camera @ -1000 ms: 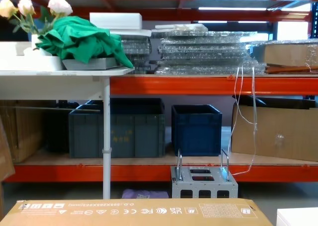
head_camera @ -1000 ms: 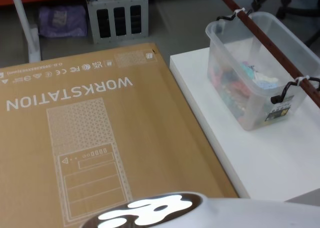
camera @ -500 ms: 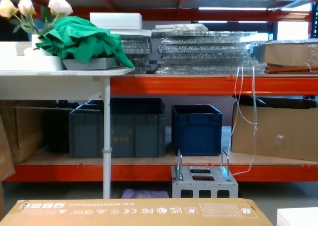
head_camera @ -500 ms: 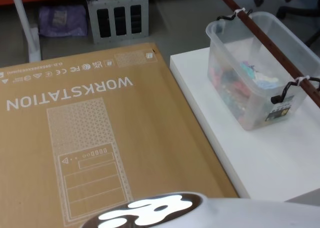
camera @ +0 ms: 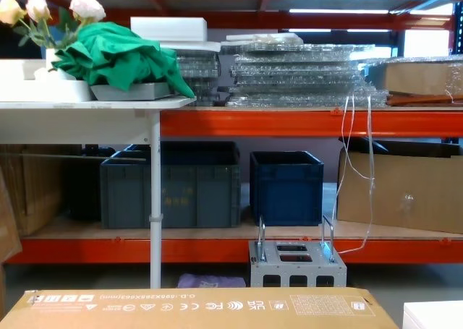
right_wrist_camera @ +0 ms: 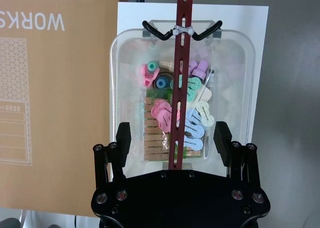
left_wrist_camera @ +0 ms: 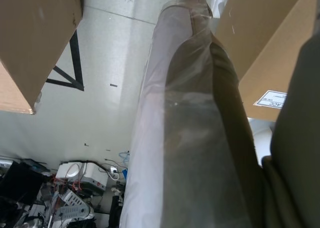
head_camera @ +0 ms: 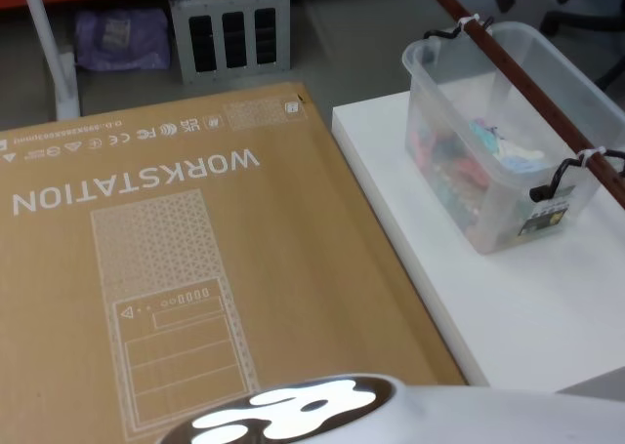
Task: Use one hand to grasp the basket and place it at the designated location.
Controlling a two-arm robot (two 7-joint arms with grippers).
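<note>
While nothing has shifted vs 1 s ago, right gripper [right_wrist_camera: 172, 138] hangs spread above basket [right_wrist_camera: 125, 62]. You've no grasp yet; left gripper state: can't tell.

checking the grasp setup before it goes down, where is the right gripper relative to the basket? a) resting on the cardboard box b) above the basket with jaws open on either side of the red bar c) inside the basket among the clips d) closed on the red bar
b: in the right wrist view the right gripper hangs above the basket, its jaws spread apart on either side of the red bar without touching it.
</note>
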